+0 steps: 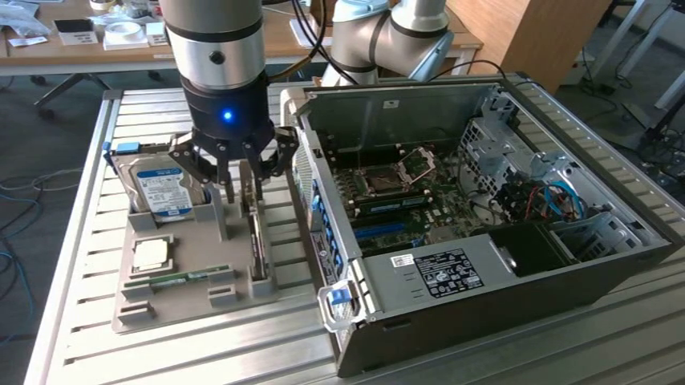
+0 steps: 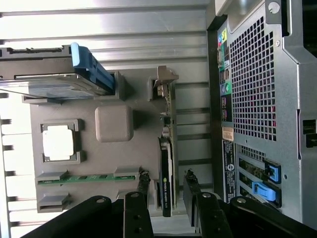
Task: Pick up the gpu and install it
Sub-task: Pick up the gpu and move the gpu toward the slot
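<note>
One spread gripper point(image 1: 237, 191) over thin dark flat gpu card point(image 1: 257, 245); black fingers point(image 2: 143, 184) sit either side, not pinching.
Gpu stands on edge in slot of matte grey moulded tray point(image 1: 182, 309), near open sheet-metal PC case point(image 1: 514, 273) w/ perforated back.

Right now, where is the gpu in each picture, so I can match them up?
Exterior view: the gpu stands on edge in the gray tray, under the open end effector, on the exterior view's left of the computer case.
Wrist view: the gpu stands between the end effector's fingers, beside the computer case.
Shared landmark: the hard drive in the same tray.
</note>
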`<state>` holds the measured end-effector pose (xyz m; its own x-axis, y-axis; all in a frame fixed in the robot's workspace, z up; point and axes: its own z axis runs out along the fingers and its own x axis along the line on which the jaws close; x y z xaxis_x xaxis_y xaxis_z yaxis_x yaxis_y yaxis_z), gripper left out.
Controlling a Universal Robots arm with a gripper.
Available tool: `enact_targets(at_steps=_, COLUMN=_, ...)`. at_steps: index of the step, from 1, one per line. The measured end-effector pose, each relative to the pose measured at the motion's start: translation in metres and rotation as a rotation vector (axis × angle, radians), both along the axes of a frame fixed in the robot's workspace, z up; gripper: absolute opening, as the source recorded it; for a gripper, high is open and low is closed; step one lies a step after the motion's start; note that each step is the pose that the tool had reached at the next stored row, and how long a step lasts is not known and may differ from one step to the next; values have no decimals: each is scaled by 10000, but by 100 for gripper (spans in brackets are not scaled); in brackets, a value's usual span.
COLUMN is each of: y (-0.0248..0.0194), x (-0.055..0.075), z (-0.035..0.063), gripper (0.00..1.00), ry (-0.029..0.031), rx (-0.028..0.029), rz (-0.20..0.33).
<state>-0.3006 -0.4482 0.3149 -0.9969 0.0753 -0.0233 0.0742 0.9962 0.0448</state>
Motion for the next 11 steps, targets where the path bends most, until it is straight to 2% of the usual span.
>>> enact_targets(at_steps=11, y=0, x=0, z=-31, gripper=42, ry=0, rx=0, rz=0)
